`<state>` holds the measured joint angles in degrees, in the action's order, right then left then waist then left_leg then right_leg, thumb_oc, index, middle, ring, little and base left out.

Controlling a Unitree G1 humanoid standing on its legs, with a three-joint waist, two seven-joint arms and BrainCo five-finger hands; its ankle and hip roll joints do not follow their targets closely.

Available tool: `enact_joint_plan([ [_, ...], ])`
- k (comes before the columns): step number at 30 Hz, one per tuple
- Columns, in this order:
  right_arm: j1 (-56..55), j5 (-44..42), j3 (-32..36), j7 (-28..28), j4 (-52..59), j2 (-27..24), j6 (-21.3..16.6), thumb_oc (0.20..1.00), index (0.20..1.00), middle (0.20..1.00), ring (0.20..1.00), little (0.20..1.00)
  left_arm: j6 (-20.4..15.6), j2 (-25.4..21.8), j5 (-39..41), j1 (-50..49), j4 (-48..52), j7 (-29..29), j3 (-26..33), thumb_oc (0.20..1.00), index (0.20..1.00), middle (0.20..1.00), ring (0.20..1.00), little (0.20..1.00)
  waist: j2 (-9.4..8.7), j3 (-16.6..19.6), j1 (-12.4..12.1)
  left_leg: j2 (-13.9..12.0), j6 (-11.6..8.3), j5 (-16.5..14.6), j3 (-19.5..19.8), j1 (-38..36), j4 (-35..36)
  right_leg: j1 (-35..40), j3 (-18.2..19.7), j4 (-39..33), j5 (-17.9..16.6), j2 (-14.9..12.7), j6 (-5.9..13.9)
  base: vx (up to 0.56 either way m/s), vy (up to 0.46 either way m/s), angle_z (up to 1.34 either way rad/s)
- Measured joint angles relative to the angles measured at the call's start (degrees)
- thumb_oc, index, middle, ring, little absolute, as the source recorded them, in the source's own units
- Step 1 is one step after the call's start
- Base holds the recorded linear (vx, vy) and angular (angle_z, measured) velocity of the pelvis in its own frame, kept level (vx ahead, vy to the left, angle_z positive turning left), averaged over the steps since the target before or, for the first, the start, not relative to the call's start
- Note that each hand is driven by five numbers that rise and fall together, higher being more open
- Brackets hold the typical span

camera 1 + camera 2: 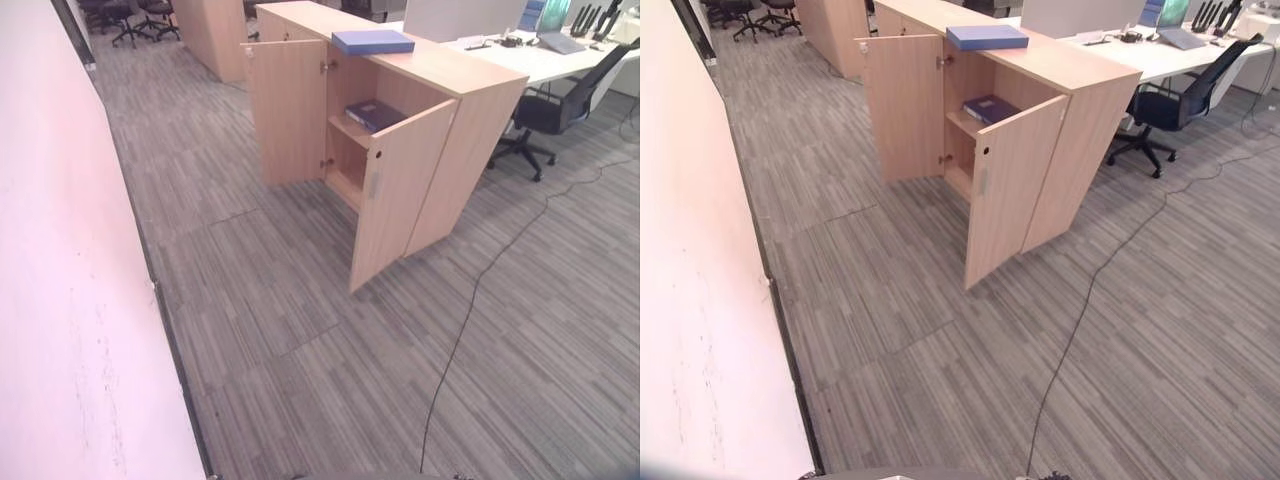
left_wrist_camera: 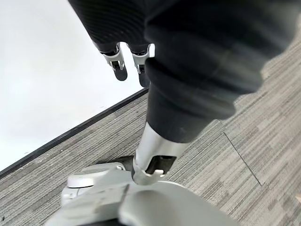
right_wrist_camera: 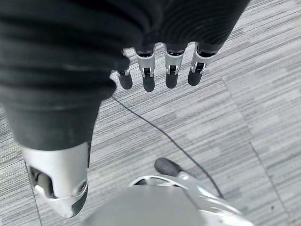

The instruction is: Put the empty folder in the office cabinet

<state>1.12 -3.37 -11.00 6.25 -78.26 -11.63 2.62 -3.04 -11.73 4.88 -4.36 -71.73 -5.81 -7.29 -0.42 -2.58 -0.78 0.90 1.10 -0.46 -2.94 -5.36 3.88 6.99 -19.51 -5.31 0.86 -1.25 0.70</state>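
Observation:
A light wooden office cabinet (image 1: 470,120) stands ahead with both doors swung open, the left door (image 1: 288,110) and the right door (image 1: 400,190). On its top lies a flat blue folder (image 1: 372,41). A darker blue folder (image 1: 374,113) rests on the upper shelf inside. My left hand (image 2: 117,66) hangs low over the carpet beside the wall, fingers relaxed and holding nothing. My right hand (image 3: 160,70) hangs over the carpet too, fingers straight and empty. Both are far from the cabinet.
A pale wall (image 1: 60,250) runs along my left. Behind the cabinet is a white desk (image 1: 540,55) with a black office chair (image 1: 550,110). Another wooden cabinet (image 1: 215,35) and more chairs (image 1: 130,15) stand at the back. Grey carpet stretches between me and the cabinet.

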Motion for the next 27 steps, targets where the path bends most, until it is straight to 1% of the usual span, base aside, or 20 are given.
enact_joint_plan([
  [3,0.4,0.0,0.0,-0.1,0.0,-0.4,0.0,1.000,1.000,1.000,1.000,1.000,0.0,0.0,-1.9,0.4,0.8,0.5,0.1,1.000,1.000,1.000,1.000,1.000,0.70,-0.7,0.2,0.0,-0.01,0.0,-0.1,-0.4,0.3,0.2,0.1,0.0,0.0,0.0,0.00,0.00,0.000,0.00],
  [11,0.3,0.0,0.0,-0.1,0.0,-0.6,0.1,1.000,1.000,1.000,1.000,1.000,0.0,-0.1,-1.9,0.3,0.9,0.6,0.0,1.000,1.000,1.000,1.000,1.000,-0.16,-0.7,0.2,0.0,-0.18,0.1,-0.2,-1.1,0.9,0.3,0.1,0.0,0.1,0.0,0.08,0.00,0.000,0.00],
  [14,0.3,0.1,0.0,-0.1,0.0,-0.6,0.1,1.000,1.000,1.000,1.000,1.000,0.0,-0.1,-1.9,0.3,0.9,0.6,0.0,1.000,1.000,1.000,1.000,1.000,-0.17,-0.7,0.2,0.0,-0.18,0.1,-0.2,-1.2,0.9,0.4,0.1,0.0,0.1,0.0,0.07,0.00,0.000,0.00],
  [16,0.3,0.1,0.0,-0.2,0.0,-0.6,0.1,1.000,1.000,1.000,1.000,1.000,0.1,-0.4,-2.3,0.2,0.9,0.5,-1.9,1.000,1.000,1.000,1.000,1.000,-0.13,-0.7,0.2,0.0,-0.19,0.1,-0.1,-1.3,0.9,0.5,0.1,0.0,0.1,0.0,0.07,0.00,0.000,0.00],
  [17,0.3,0.1,0.0,-0.2,0.0,-0.6,0.1,1.000,1.000,1.000,1.000,1.000,0.1,-0.4,-4.0,0.2,0.7,0.4,-2.1,1.000,1.000,1.000,1.000,1.000,-0.12,-0.7,0.2,0.0,-0.18,0.1,-0.1,-1.4,0.9,0.6,0.1,0.0,0.1,0.0,0.07,0.00,0.000,0.00],
  [21,0.3,0.1,0.0,-0.1,0.0,-0.6,0.1,1.000,1.000,1.000,1.000,1.000,0.1,-0.4,-4.4,0.4,0.6,-0.1,-2.1,1.000,1.000,1.000,1.000,1.000,-0.12,-0.7,0.2,0.0,-0.19,0.1,-0.2,-1.6,0.9,0.9,0.1,0.0,0.1,0.0,0.07,0.00,0.000,0.00],
  [25,0.3,0.0,-0.1,0.8,0.0,-0.6,0.1,1.000,1.000,1.000,1.000,1.000,-0.1,-0.3,-4.4,0.0,2.0,-4.8,-2.0,1.000,1.000,1.000,1.000,1.000,-0.16,-0.7,0.1,0.0,-0.19,0.1,-0.2,-1.8,0.9,1.1,0.1,0.0,0.1,0.0,0.08,0.00,-0.008,0.00],
  [27,0.3,0.0,-0.2,1.4,0.0,-0.5,0.0,1.000,1.000,1.000,1.000,1.000,-0.1,-0.2,-4.1,0.0,2.0,-5.9,-1.7,1.000,1.000,1.000,1.000,1.000,-0.23,-0.6,0.1,0.0,-0.19,0.1,-0.2,-1.8,0.9,1.1,0.1,0.0,0.1,0.0,0.07,0.00,0.000,0.00],
])
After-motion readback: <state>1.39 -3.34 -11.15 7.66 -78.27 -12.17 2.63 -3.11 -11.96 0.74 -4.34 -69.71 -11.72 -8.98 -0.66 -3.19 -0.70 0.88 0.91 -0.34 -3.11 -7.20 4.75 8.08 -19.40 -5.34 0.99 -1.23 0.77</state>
